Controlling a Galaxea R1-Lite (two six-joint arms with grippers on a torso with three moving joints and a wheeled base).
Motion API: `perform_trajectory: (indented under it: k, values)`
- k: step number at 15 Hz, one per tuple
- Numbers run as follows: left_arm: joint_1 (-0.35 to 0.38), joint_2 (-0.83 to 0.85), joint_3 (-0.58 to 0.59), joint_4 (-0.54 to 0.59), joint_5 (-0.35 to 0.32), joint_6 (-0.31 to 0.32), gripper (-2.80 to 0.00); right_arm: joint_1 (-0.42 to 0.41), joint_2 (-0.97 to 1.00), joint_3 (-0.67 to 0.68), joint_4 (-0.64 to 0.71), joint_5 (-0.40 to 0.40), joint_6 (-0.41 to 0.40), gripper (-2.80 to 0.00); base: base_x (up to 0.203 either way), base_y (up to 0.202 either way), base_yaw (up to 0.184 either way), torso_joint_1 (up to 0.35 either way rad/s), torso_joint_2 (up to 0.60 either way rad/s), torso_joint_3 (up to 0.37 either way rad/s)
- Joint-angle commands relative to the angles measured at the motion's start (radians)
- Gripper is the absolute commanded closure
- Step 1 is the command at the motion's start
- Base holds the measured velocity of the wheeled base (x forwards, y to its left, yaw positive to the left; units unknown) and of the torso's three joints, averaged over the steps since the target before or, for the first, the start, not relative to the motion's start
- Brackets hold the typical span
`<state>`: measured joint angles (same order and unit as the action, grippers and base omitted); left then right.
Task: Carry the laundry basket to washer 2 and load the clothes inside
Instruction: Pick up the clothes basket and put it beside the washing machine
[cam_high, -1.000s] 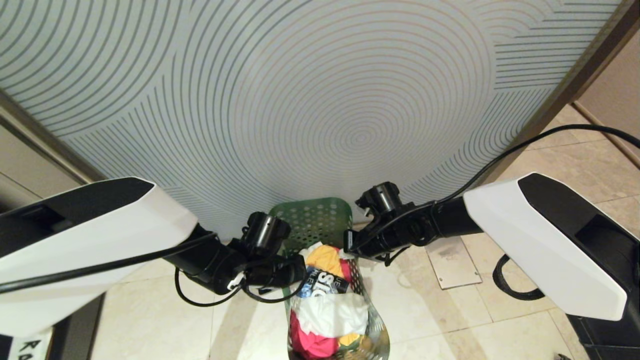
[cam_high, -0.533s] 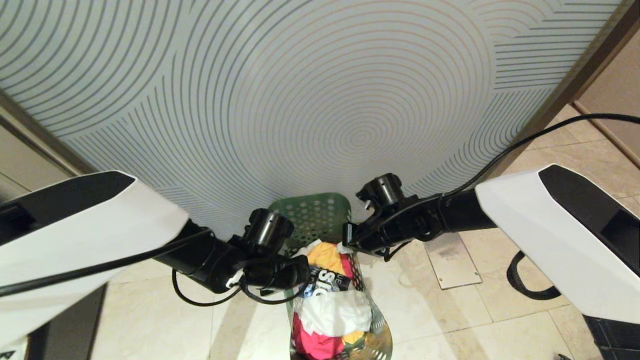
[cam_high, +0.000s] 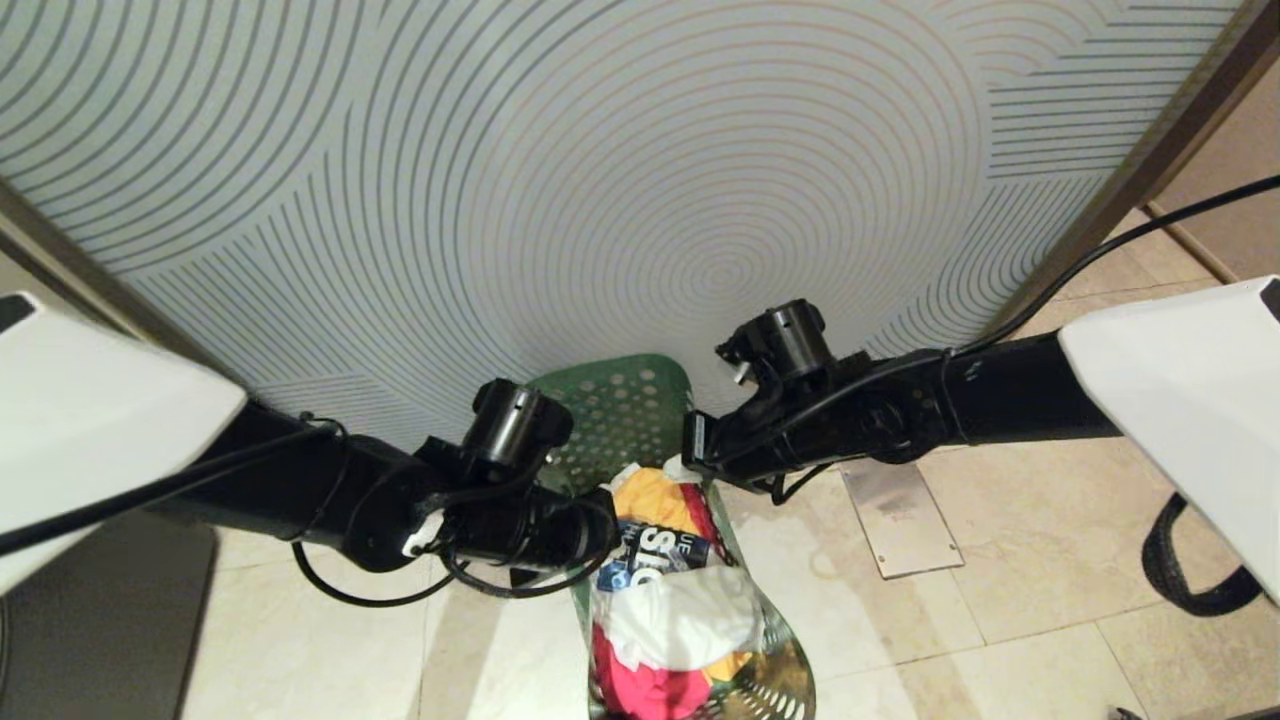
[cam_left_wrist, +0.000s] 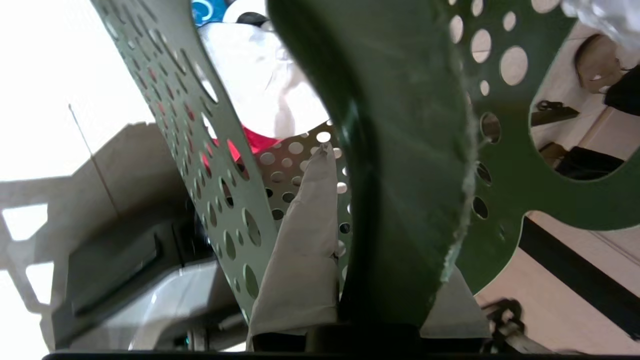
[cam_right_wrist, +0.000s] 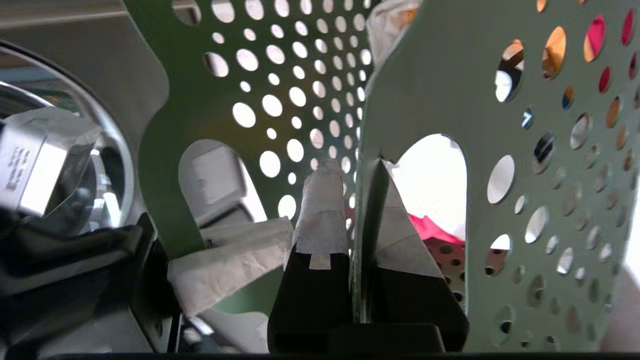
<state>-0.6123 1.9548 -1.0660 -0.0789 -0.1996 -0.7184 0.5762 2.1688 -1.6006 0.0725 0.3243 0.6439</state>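
Both arms are holding the laundry basket (cam_high: 625, 425) up off the tiled floor (cam_high: 1000, 560), close before a patterned wall panel (cam_high: 640, 180). Its thin perforated plastic will likely flex, so rims beside the handle cut-outs suit gripping. Soft, light clothes (cam_high: 670, 610) are heaped inside. Left gripper (cam_left_wrist: 360, 240) and right gripper (cam_right_wrist: 357, 220) are each pinching a basket wall, nearly closed.

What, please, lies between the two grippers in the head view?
The clothes heaped in the green perforated plastic laundry basket, between left gripper and right gripper.
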Motion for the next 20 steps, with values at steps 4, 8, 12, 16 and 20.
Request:
perform_trajectory:
  k: [4, 8, 12, 16, 20]
  values:
    - [-0.003, -0.159, -0.007, 0.069, -0.089, -0.009, 0.0, 0.028, -0.107, 0.033, 0.03, 0.004, 0.031, 0.0, 0.0, 0.0, 0.0, 0.0, 0.0, 0.0]
    - [-0.003, -0.175, -0.008, 0.071, -0.121, -0.009, 0.0, 0.028, -0.107, 0.038, 0.03, 0.005, 0.026, 0.0, 0.0, 0.0, 0.0, 0.0, 0.0, 0.0]
    - [-0.007, -0.182, -0.008, 0.07, -0.124, -0.01, 0.0, 0.028, -0.103, 0.038, 0.029, 0.005, 0.025, 0.0, 0.0, 0.0, 0.0, 0.0, 0.0, 0.0]
    - [-0.017, -0.182, -0.005, 0.072, -0.124, -0.01, 0.0, 0.03, -0.101, 0.036, 0.029, 0.005, 0.023, 0.0, 0.0, 0.0, 0.0, 0.0, 0.0, 0.0]
    - [-0.02, -0.183, 0.0, 0.076, -0.126, -0.01, 0.0, 0.033, -0.101, 0.037, 0.03, 0.005, 0.023, 0.0, 0.0, 0.0, 0.0, 0.001, 0.0, 0.08]
